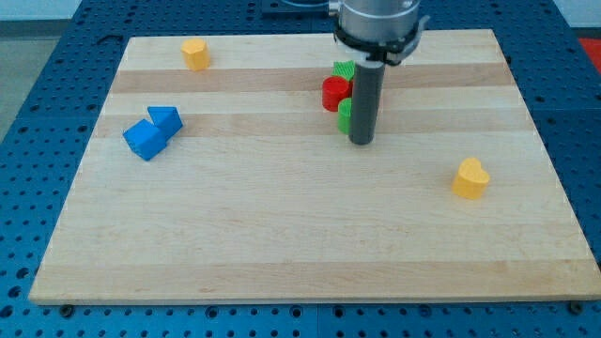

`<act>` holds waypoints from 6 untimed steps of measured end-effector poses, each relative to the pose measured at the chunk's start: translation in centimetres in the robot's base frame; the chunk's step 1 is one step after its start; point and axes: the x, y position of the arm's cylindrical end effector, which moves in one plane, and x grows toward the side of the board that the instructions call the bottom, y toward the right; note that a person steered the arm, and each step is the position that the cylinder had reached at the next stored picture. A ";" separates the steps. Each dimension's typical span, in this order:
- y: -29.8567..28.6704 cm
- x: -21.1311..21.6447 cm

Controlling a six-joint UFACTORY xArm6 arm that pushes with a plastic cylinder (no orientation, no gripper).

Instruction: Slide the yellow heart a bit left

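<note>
The yellow heart lies on the wooden board at the view's right, a little below the middle. My tip is the lower end of the dark rod near the board's centre top, well to the left of and above the heart, not touching it. The rod stands right beside a cluster of blocks: a red block, a green block above it and another green block partly hidden behind the rod.
A yellow block sits near the board's top left. Two blue blocks touch each other at the left: a larger one and a smaller one. The wooden board lies on a blue perforated table.
</note>
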 end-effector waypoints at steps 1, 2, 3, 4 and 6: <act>0.0 -1.3; 0.0 0.9; 3.4 2.2; 12.2 2.2; 18.9 8.7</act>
